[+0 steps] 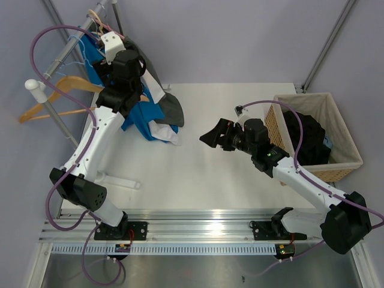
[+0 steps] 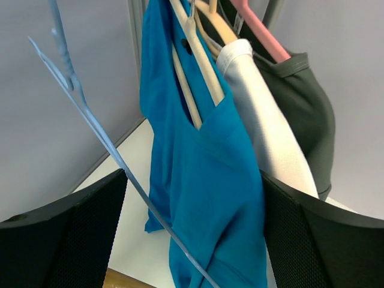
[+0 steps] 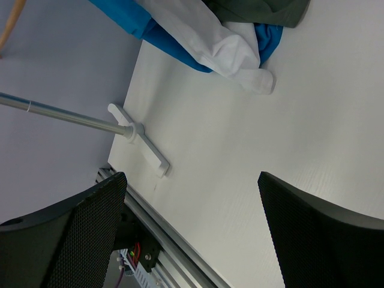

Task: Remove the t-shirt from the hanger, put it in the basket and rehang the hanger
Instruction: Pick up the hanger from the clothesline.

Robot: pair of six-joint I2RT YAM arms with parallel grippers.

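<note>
Left claw [image 2: 193,175] spread wide and empty, lifted to frame the blue t-shirt [image 2: 171,120] between its fingers, apparently for a pinch on the cloth; right claw [image 3: 192,177] equally wide, holding nothing, well above the bench [image 3: 288,138], out of the way; t-shirt draped on its wooden hanger [image 2: 201,66], not yet off; just beyond, white garment [image 2: 264,120] and dark green one [image 2: 309,102] crowding close, likely to snag.

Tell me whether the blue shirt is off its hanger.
No, the blue shirt hangs on a wooden hanger, ahead of the open left gripper.
</note>
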